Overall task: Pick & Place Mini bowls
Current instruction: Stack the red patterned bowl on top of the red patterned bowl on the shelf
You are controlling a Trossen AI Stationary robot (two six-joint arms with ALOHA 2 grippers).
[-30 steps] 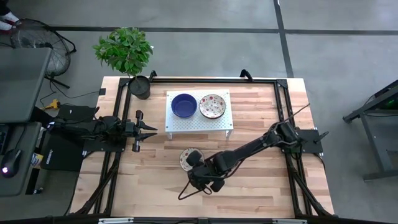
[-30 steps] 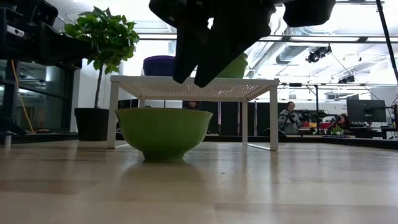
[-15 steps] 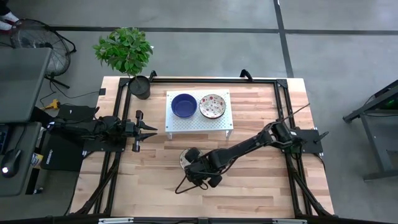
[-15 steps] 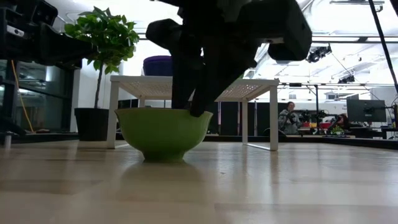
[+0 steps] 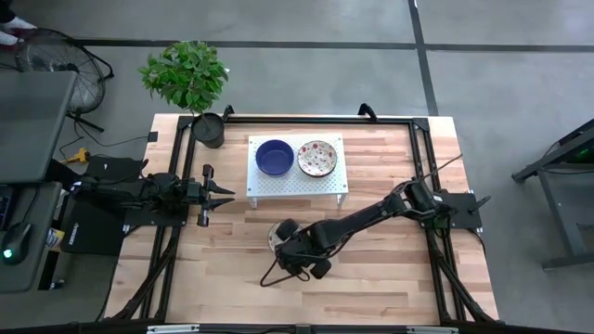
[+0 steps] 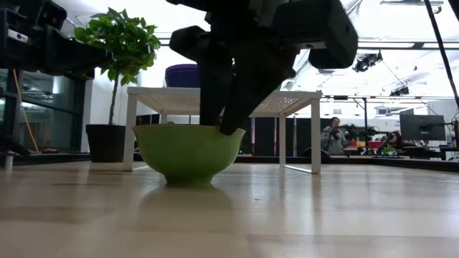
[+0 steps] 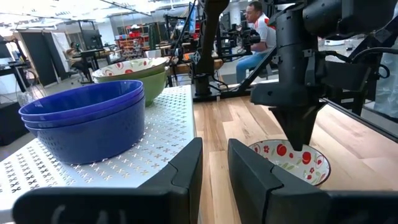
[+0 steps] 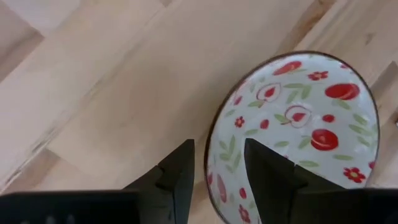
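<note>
Mini bowls status, high view with 12 o'clock at the far edge: worktop (image 5: 390, 278) is a light wood slab inside a black frame. White perforated stand (image 5: 297, 181) sits on it at about 12 o'clock from centre; it carries a stacked blue bowl pair (image 5: 274, 157) on its 9 o'clock half and a floral bowl (image 5: 317, 158) on its 3 o'clock half, the two just beside each other. Left wrist view shows the blue ones nested, two deep. Potted plant (image 5: 190, 79) stands at the worktop's 10 o'clock corner, near the stand but apart from it. Right arm reaches in from 3 o'clock across the worktop; right hand (image 5: 290, 245) is down at the third bowl (image 6: 188, 151), green outside, floral inside, which rests on the bare worktop at 6 o'clock of the stand, well clear of the stand's legs. Right wrist view: the two fingers (image 8: 177, 171) are apart and straddle that bowl's rim, one outside, one over the floral inside; can't tell whether they touch it. Low view shows the fingers dipping to rim level, bowl flat on the wood. Left arm is parked at the 9 o'clock edge, left hand (image 5: 225, 195) pointing toward the stand, fingers a little apart, holding nothing.
</note>
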